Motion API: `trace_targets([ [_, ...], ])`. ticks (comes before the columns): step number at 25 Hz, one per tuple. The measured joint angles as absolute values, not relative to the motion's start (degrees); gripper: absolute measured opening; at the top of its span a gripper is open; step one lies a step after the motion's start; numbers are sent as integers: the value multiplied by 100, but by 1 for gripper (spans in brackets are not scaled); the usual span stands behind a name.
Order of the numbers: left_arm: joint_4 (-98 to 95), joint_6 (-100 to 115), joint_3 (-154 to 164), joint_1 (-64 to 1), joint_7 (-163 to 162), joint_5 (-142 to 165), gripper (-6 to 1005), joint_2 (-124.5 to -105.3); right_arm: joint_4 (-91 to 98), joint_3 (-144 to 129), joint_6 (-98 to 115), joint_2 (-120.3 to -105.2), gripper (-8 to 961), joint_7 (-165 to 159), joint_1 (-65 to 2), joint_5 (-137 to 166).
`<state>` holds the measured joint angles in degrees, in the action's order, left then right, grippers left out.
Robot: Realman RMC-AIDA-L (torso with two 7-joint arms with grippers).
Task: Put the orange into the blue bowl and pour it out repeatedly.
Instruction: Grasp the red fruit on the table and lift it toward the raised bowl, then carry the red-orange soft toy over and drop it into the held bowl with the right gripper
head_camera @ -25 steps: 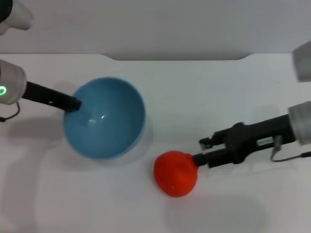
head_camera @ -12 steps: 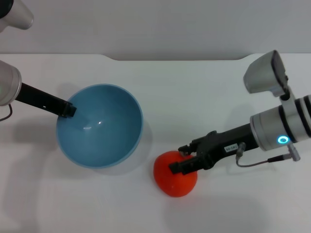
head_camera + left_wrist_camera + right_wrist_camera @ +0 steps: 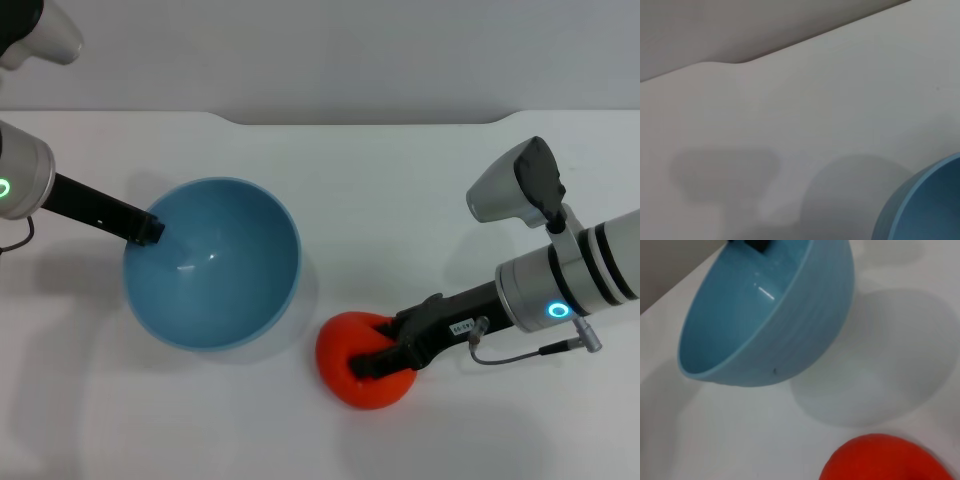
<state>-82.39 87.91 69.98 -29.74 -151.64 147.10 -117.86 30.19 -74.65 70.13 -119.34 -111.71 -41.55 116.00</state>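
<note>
Orange (image 3: 352, 372) sits between right gripper (image 3: 372, 362) jaws, beside blue bowl (image 3: 212, 262).

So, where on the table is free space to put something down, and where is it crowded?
Bare table lies between the blue bowl and the right gripper, up to the far edge. The near-left corner below the bowl is also free. It is crowded near the orange, which the right gripper is around but does not yet hold, and at the bowl's left rim, where the left gripper grips.

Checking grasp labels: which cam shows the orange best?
Head view: the whole orange shows on the table, with the right gripper closing around it. Right wrist view catches only its top, cut off at the frame edge. Left wrist view shows none of it.
</note>
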Motion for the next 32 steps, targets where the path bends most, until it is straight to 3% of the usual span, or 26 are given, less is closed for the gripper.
trace_targets([
  [4,-8236,8778,7059,-2977,-15165,14704,-2,-11791,2991,-7373,7008,-11919,659,-11191,-4112,11555],
  [14,-8111,8690,7259,-3034,-15200,14673,-1,-11799,3886,-6566,7717,-11805,212,-11137,-3165,10781],
  [23,-7220,8286,8347,-3597,-15583,14588,0,-11837,5788,-5459,9327,-11818,107,-10770,-2367,9855],
  [32,-6964,7919,9329,-4008,-16016,14169,-1,-11868,6060,-6278,9438,-11843,61,-10669,-2547,10028],
])
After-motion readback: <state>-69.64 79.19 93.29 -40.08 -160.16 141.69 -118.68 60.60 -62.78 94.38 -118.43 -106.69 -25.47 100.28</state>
